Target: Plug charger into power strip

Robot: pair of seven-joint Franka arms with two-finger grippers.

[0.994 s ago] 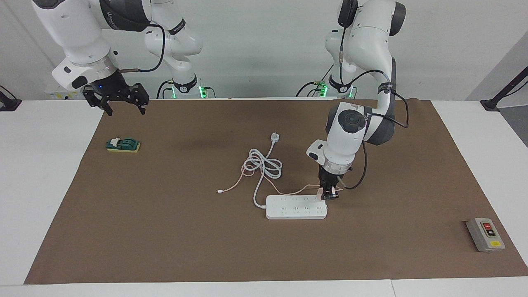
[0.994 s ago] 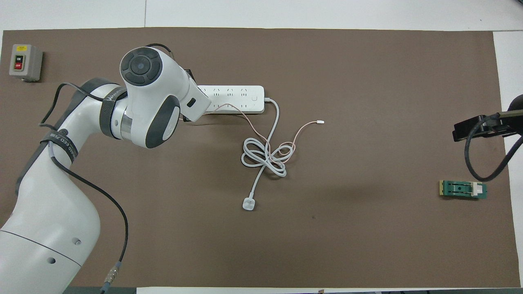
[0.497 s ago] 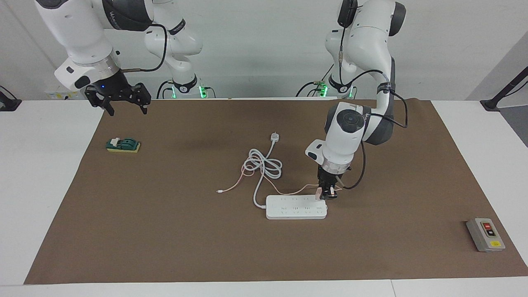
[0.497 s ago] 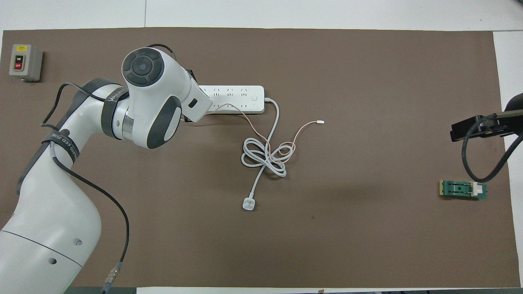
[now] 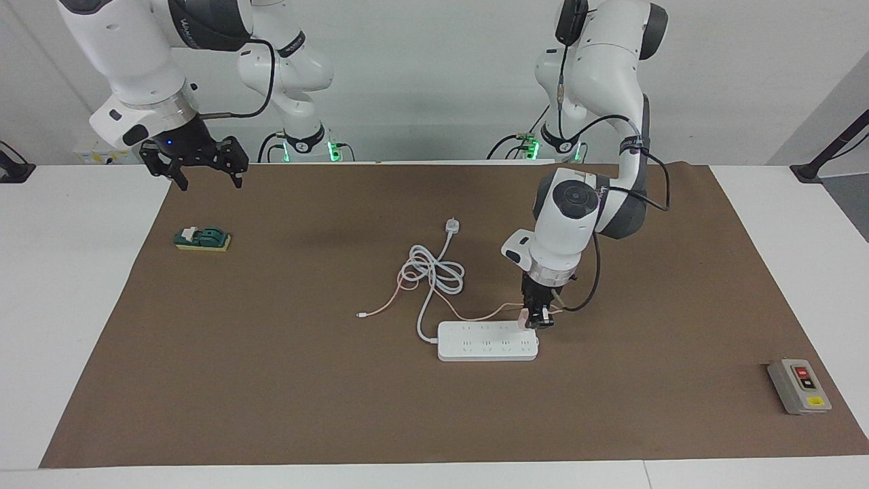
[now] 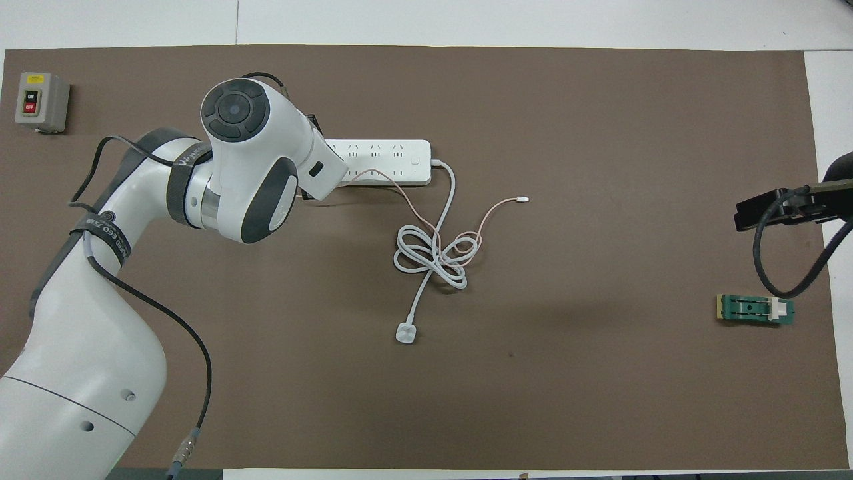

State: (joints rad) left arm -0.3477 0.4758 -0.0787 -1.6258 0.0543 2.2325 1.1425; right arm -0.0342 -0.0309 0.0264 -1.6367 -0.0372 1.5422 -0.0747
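Charger (image 5: 524, 316) gripped in left hand (image 5: 538, 321) over power strip (image 5: 487, 341), brown mat (image 5: 271, 380), right hand (image 5: 197, 166) wide

The long white rectangular plastic power strip (image 5: 487, 341) with rounded corners lies flat on the brown mat, lengthwise along the table, two rows of outlets facing up. Its thick white cord (image 5: 434, 272) leaves the end toward the right arm's side, loops into a loose coil nearer the robots and ends in a white plug. The small pale-pink cube-shaped charger (image 5: 523, 318) sits held at the strip's other end, at its robot-side edge; its thin pink cable (image 5: 407, 292) trails across the mat through the coil.
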